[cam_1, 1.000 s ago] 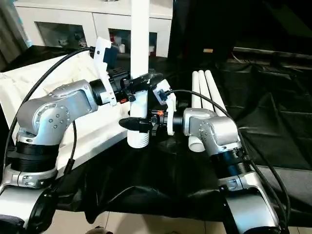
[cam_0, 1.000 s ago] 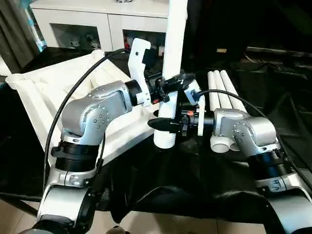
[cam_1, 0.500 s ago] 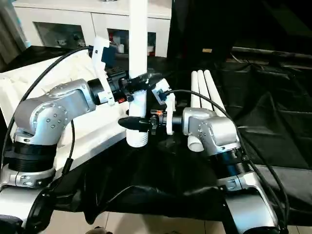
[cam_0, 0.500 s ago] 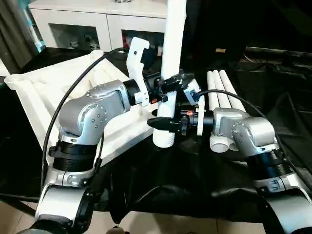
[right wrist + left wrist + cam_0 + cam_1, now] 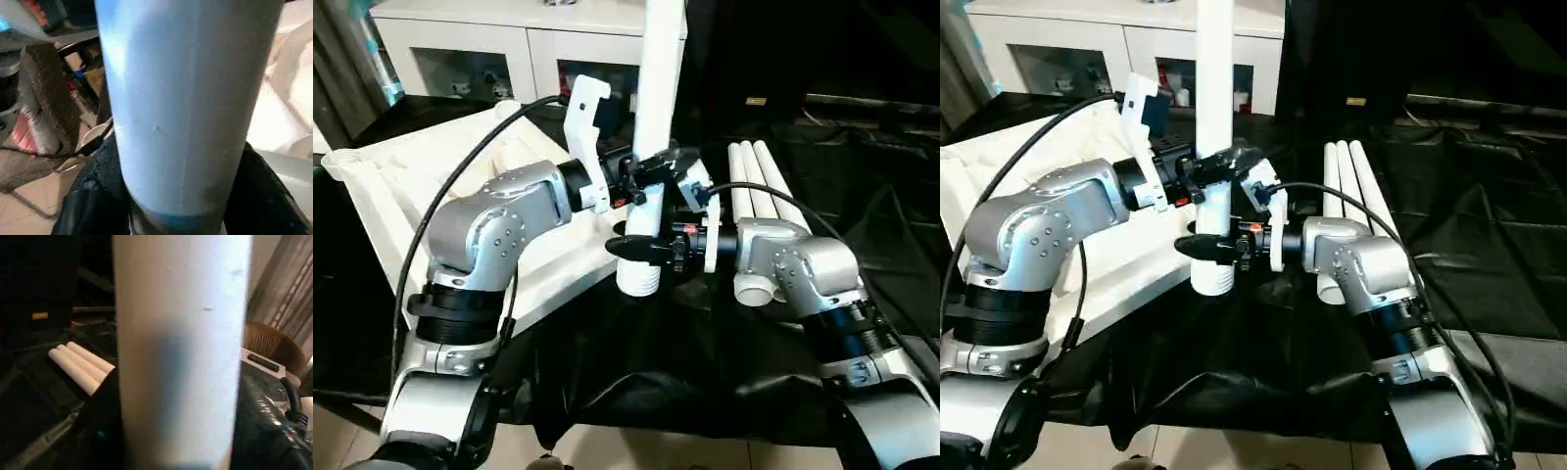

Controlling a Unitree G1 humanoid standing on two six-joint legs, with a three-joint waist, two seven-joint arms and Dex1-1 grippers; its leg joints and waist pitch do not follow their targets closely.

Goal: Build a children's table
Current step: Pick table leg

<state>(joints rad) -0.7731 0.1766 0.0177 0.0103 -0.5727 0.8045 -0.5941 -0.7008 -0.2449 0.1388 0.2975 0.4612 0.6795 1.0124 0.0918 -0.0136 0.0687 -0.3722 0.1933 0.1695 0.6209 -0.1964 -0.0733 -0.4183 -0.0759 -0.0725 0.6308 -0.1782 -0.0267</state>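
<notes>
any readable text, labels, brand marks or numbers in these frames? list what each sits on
No text can be read.
Small yellow label on the dark object behind the black cloth: too small to read.
The same yellow label in the left wrist view: blurred, unreadable.
Upright white leg, three lying legs, tabletop: no markings visible.

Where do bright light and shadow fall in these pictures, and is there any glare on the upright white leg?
Left eye view: the leg and the table top are brightly lit, while the black cloth stays very dark. Left wrist view: the leg is bright above and shaded lower down. Right wrist view: a brighter streak runs along one side of the leg, without hard glare.
</notes>
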